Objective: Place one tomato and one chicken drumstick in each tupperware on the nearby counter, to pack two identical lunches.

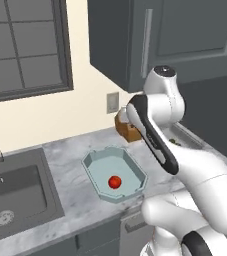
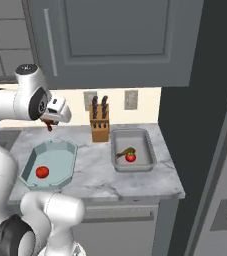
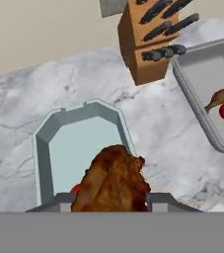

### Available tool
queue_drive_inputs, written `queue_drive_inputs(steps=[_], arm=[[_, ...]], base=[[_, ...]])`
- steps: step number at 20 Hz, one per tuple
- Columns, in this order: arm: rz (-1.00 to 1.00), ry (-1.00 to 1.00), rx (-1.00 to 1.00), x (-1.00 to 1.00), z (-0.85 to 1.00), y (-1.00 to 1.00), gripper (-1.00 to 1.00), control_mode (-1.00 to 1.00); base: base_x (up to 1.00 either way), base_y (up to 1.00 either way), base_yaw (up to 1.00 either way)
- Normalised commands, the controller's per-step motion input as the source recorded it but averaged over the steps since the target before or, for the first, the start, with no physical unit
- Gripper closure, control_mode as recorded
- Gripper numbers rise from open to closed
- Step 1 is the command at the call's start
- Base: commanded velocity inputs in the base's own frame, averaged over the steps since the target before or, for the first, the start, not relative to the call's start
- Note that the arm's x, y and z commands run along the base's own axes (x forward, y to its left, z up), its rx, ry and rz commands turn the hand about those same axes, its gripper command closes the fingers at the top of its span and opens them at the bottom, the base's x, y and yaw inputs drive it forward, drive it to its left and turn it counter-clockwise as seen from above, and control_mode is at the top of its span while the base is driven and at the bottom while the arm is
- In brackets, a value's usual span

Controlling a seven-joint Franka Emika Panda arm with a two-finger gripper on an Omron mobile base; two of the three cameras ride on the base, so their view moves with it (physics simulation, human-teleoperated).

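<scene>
Item: drumstick [image 3: 112, 182]. Pinched in my gripper [image 3: 111, 205], jaws closed on its meaty end, hanging above the blue-green tub [image 3: 79, 148] w/ a tomato [image 2: 42, 172] in it.
Handling, my est.: light, firm bone, soft greasy meat, may slip; grip the thick part.
Grey tub [image 2: 146, 141], off to one side: already packed w/ both.

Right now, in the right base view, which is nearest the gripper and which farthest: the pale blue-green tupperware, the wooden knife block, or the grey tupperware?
1. Pale blue-green tupperware, just below the gripper.
2. Wooden knife block, at the wall.
3. Grey tupperware, far right.
</scene>
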Motion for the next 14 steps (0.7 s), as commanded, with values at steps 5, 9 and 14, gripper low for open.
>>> queue_drive_inputs(steps=[5, 9, 14], arm=[[0.00, 0.61, -0.01, 0.39, -1.00, 0.45, 1.00, -1.00], [0.01, 0.48, 0.00, 0.33, -1.00, 0.26, 1.00, -1.00], [0.07, 0.09, -0.01, -0.18, -1.00, 0.28, 1.00, -1.00]], base=[[0.00, 0.00, 0.00], [0.00, 0.00, 0.00], [0.00, 0.00, 0.00]])
